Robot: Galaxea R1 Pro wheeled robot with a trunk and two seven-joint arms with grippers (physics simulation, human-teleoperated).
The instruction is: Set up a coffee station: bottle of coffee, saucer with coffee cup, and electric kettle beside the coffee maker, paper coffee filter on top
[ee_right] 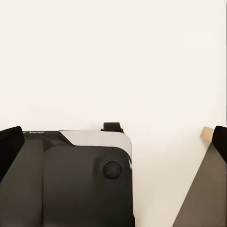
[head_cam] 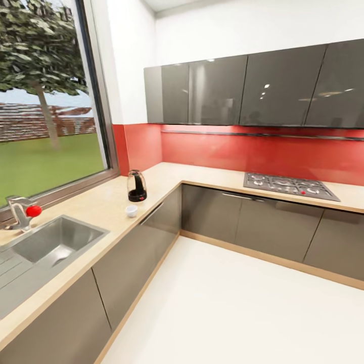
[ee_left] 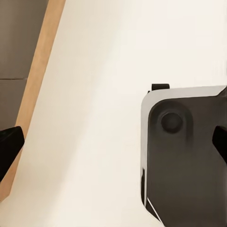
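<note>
The electric kettle (head_cam: 136, 186), clear glass on a black base, stands on the beige countertop (head_cam: 101, 202) near the inner corner. The small white coffee cup (head_cam: 131, 211) sits just in front of it, close to the counter's front edge. In the left wrist view my left gripper (ee_left: 113, 146) is open, its dark fingertips (ee_left: 9, 149) far apart over the pale floor. My right gripper (ee_right: 113, 144) is open too, with nothing between its fingertips (ee_right: 9, 146). The coffee maker, bottle of coffee, kitchen shelf, paper coffee filter and saucer are out of view.
A steel sink (head_cam: 55, 242) with a red-knobbed faucet (head_cam: 23, 210) is set in the counter under the window. A gas hob (head_cam: 288, 184) lies on the far counter run below grey wall cabinets (head_cam: 253, 91). White floor (head_cam: 227, 303) fills the corner. Both wrist views show my dark base (ee_left: 184, 156).
</note>
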